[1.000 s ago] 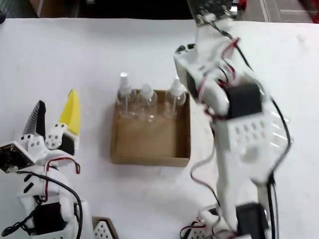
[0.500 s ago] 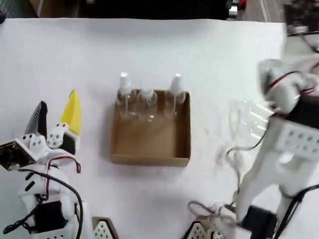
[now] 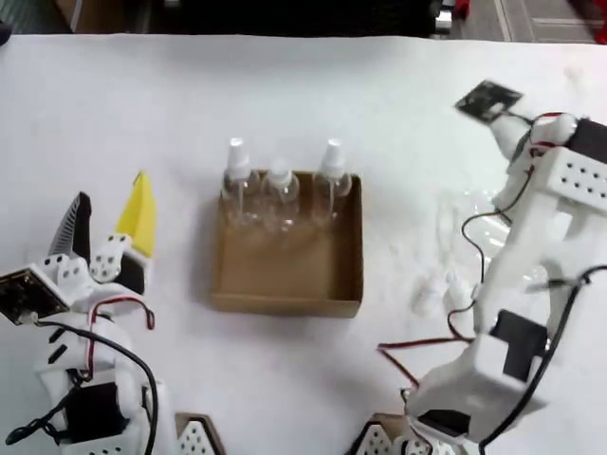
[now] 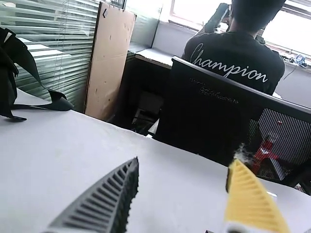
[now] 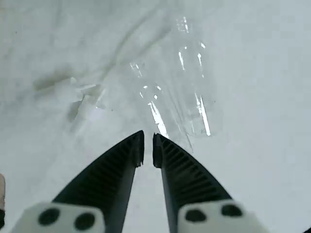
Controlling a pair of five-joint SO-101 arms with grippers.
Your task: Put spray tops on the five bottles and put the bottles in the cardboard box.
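A cardboard box (image 3: 285, 289) sits mid-table with three clear bottles (image 3: 278, 194) standing upright along its far wall, each wearing a white spray top. Right of the box, clear bottles without tops (image 3: 457, 220) lie on the table, with loose white spray tops (image 3: 432, 296) close by. My right arm (image 3: 531, 246) hangs over them. In the right wrist view my right gripper (image 5: 148, 145) is shut and empty, its tips just short of the lying bottles (image 5: 187, 97), with a spray top (image 5: 83, 94) off to one side. My left gripper (image 3: 109, 190) rests open left of the box, its black and yellow fingers apart (image 4: 184, 162).
White table all around the box. A person sits on a black office chair (image 4: 228, 121) beyond the table's far edge, and a black bag (image 4: 14, 73) lies on the table.
My right arm has swung from above the box's far right corner out to the right, ending over the lying bottles. The left arm has not moved.
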